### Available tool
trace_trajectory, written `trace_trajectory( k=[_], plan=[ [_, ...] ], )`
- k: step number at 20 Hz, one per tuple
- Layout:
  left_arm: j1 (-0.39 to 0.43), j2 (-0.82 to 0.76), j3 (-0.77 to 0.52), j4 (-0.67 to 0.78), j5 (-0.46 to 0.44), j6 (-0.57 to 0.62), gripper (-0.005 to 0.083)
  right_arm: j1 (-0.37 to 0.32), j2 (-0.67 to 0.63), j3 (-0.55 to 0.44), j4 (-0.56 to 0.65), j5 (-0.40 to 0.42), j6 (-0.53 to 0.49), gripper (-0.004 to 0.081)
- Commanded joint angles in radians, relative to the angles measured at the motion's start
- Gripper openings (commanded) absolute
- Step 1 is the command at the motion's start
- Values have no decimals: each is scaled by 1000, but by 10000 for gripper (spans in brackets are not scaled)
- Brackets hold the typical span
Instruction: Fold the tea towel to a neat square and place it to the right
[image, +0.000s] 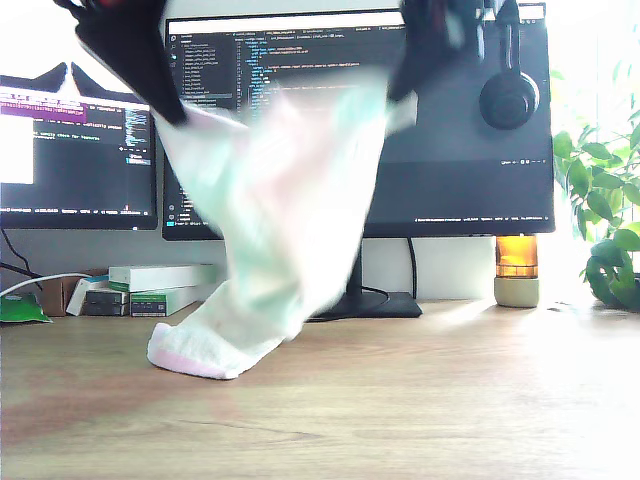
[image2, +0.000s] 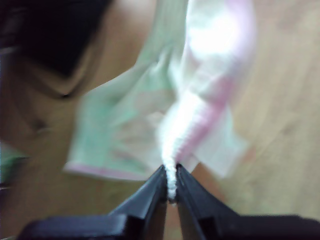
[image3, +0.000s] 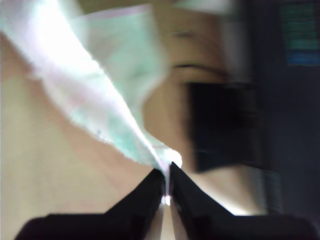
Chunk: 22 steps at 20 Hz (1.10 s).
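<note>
You had the white and mint terry tea towel (image: 275, 215) lifted, both my first gripper (image2: 171, 192) and my second gripper (image3: 166, 192) pinching corners; its bottom touched the wooden desk (image: 420, 400). No fold showed; folding and placing remained.

1. The tea towel (image: 275, 200) hangs in front of the monitor (image: 460, 120), its low end on the desk (image: 420, 400).
2. Boxes (image: 160, 285) (stacked) sit at the exterior view's left, a plant (image: 605, 220) at its right.
</note>
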Motion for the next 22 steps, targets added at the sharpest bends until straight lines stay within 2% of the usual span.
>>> trace_trajectory(
  k=[1, 4, 6, 8, 12, 16, 19, 22],
  plan=[
    [-2, -3, 70, 10, -31, -2, -21, 4, -5, 50, -4, 26, 9, -11],
    [14, -3, 159, 21, -39, 21, -21, 4, -5, 129, 1, 52, 8, -11],
    [34, -3, 184, 55, -40, 50, -21, 5, -5, 152, 39, 98, 8, -11],
    [63, -1, 185, 102, -43, 71, -21, 5, -3, 156, 139, 142, 17, -11],
    [126, 23, 185, 212, -51, 166, -21, 3, 18, 156, 278, 155, 27, -11],
    [183, 50, 186, 351, -45, 232, -21, 2, 107, 167, 425, 190, 22, -11],
    [238, 94, 186, 436, -24, 268, -21, -9, 206, 238, 468, 224, 20, -11],
    [276, 126, 186, 557, -31, 317, -21, -28, 284, 330, 593, 276, 20, -11]
  ],
)
